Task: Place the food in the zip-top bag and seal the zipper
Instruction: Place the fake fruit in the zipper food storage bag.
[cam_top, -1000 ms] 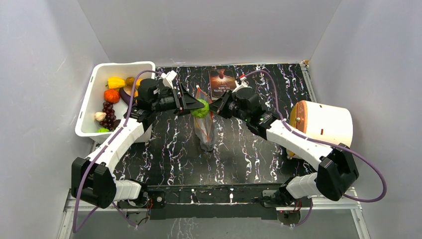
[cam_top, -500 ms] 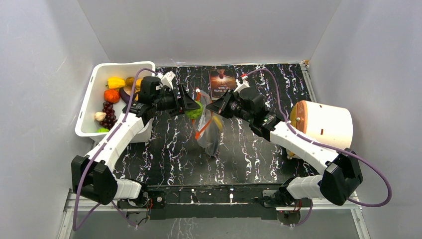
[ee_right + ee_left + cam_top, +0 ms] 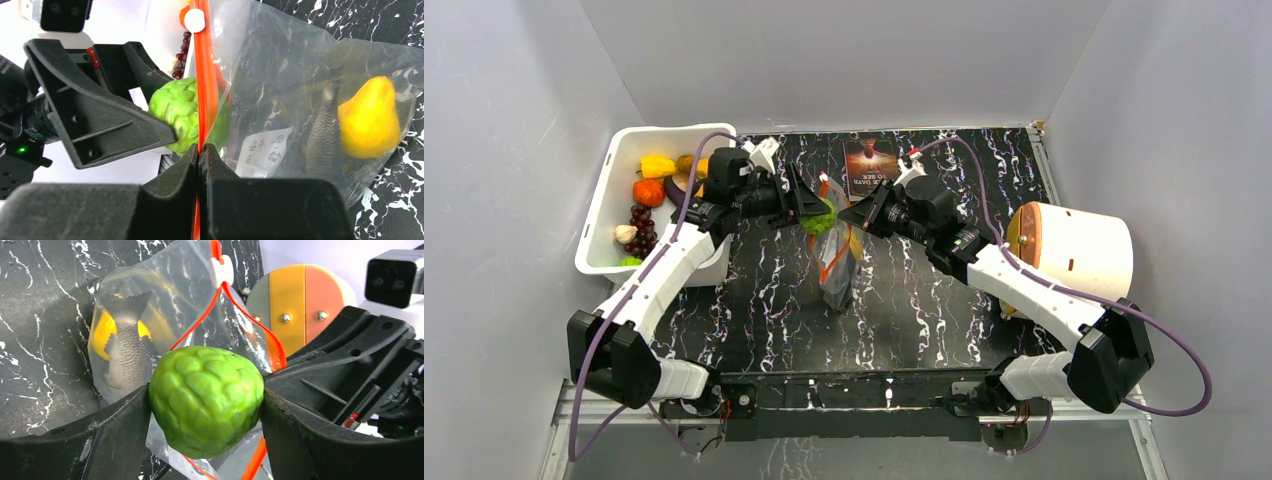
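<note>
Black marbled tabletop (image 3: 944, 300); clear floppy zip-top bag (image 3: 836, 270) upright mid-table. R gripper (image 3: 200, 152) pinches red-orange zipper strip (image 3: 202, 75); L gripper (image 3: 206, 405) clamps bumpy green fruit (image 3: 205, 385) at mouth. Risk: narrow mouth, fruit snags rim, strip slips.

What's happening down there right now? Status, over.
Left gripper shut on green fruit. Right gripper pinching zipper, zip-top bag open. Fish, yellow pear inside. Nothing blocking.

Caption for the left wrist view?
Left end effector grips a green bumpy fruit before the open zip-top bag holding a fish.
</note>
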